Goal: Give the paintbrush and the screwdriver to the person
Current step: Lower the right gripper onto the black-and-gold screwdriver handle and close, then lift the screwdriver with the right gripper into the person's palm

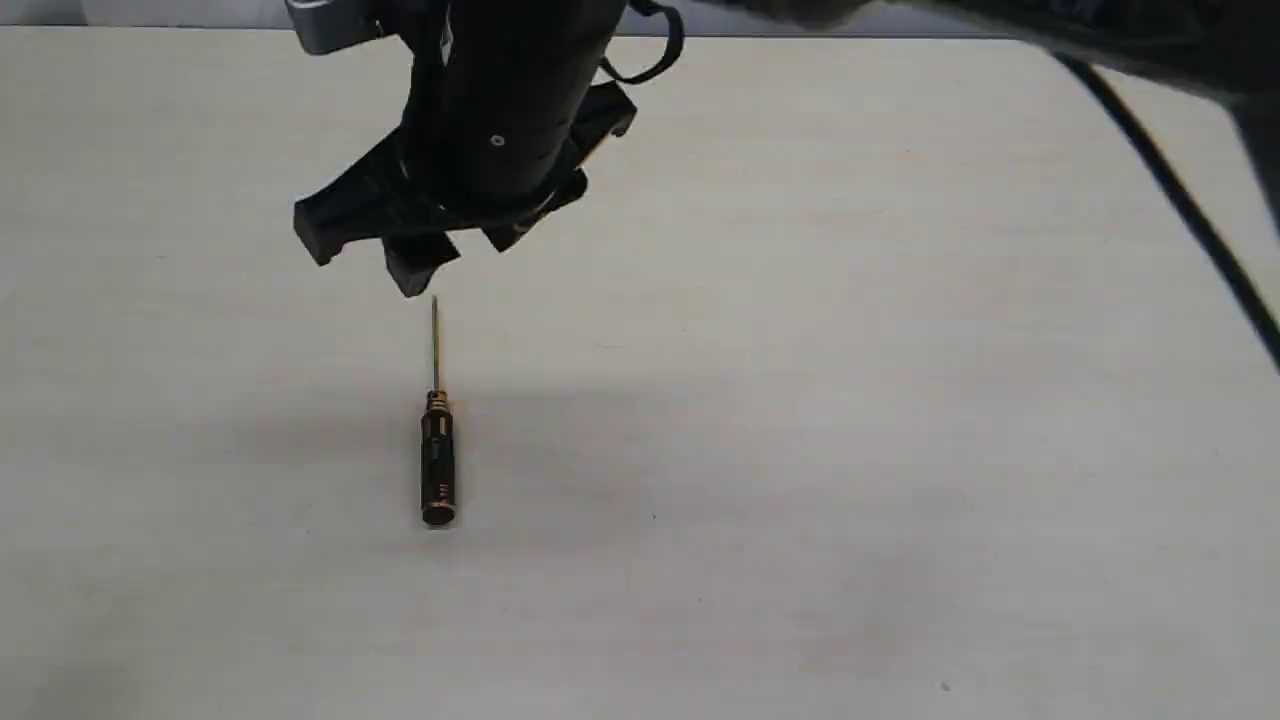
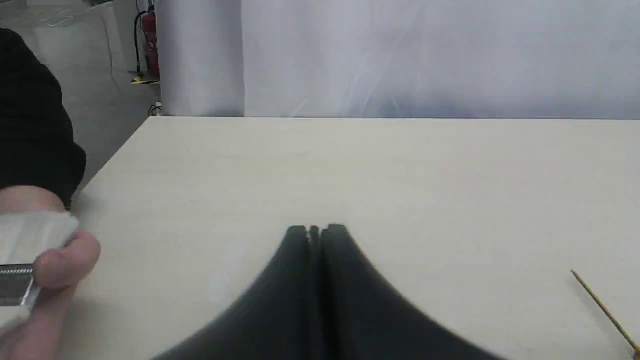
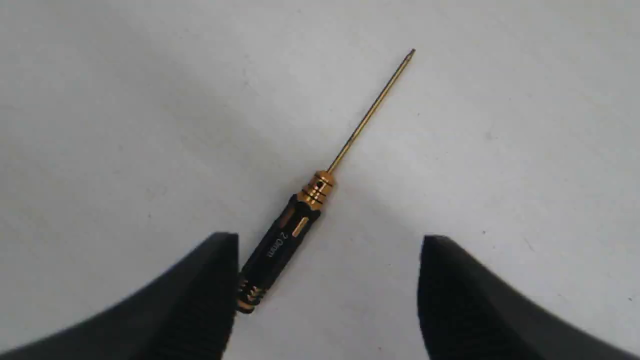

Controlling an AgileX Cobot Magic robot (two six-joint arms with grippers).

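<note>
The screwdriver [image 1: 437, 460] lies flat on the pale table, its thin gold shaft pointing toward the far edge. In the right wrist view my right gripper [image 3: 330, 239] hangs open above the screwdriver [image 3: 287, 235], and the black handle's end lies close beside one finger [image 3: 215, 285]. My left gripper [image 2: 315, 231] is shut and empty, and it hovers well above the table. At the table's edge the person's hand [image 2: 65, 262] grips the paintbrush [image 2: 30, 232] by its pale bristles and silver ferrule. The brush handle is out of view.
The person's black sleeve [image 2: 30, 125] is beside the table corner. A blurred dark section of the right arm and its cable [image 1: 1170, 180] cross the top right of the exterior view. A red fire extinguisher [image 2: 151, 45] stands on the floor beyond the table.
</note>
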